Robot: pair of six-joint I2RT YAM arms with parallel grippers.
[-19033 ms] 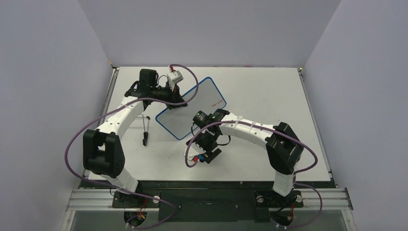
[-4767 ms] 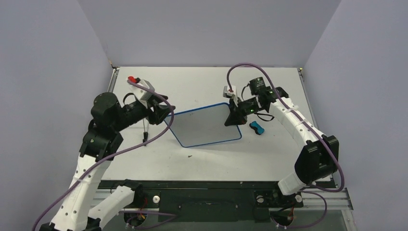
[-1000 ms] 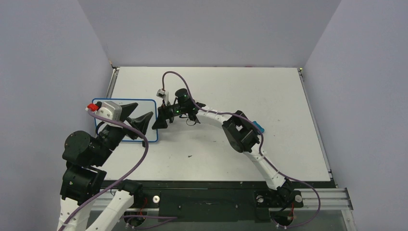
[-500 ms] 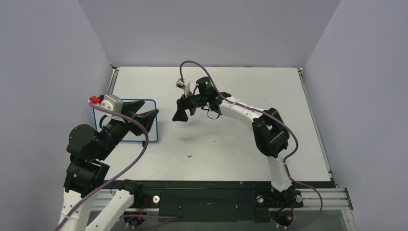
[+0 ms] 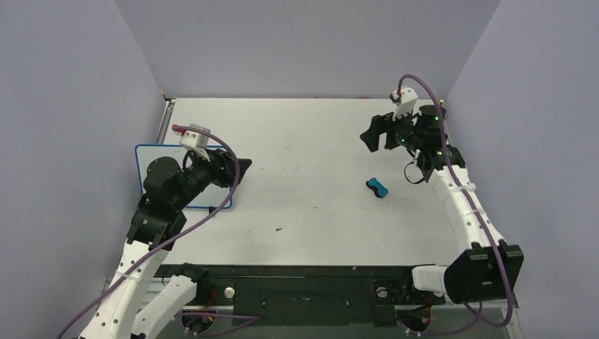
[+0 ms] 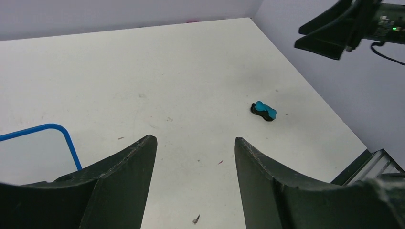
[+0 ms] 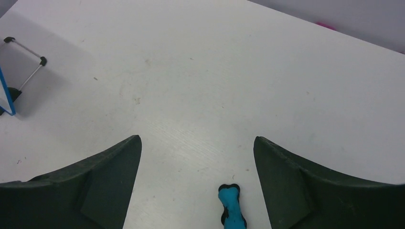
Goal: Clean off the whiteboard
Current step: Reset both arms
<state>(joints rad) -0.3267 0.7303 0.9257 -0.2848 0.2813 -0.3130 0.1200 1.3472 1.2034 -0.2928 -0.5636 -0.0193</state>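
Observation:
The whiteboard, white with a thin blue rim, is propped on its stand at the left of the table, and my left arm covers much of it. One rounded corner shows in the left wrist view, and the white surface I can see is blank. My left gripper hangs open just right of the board, with nothing between its fingers. My right gripper is raised at the back right, open and empty. The blue-and-black eraser lies loose on the table below it.
The thin metal stand with black feet shows beside the board's blue edge. Small dark specks dot the tabletop. Purple walls close in the table on three sides. My right gripper also shows high in the left wrist view.
My right arm has swung from the table's middle to the back right, away from the board. My left gripper has turned to the right, off the board. The board and eraser stay put.

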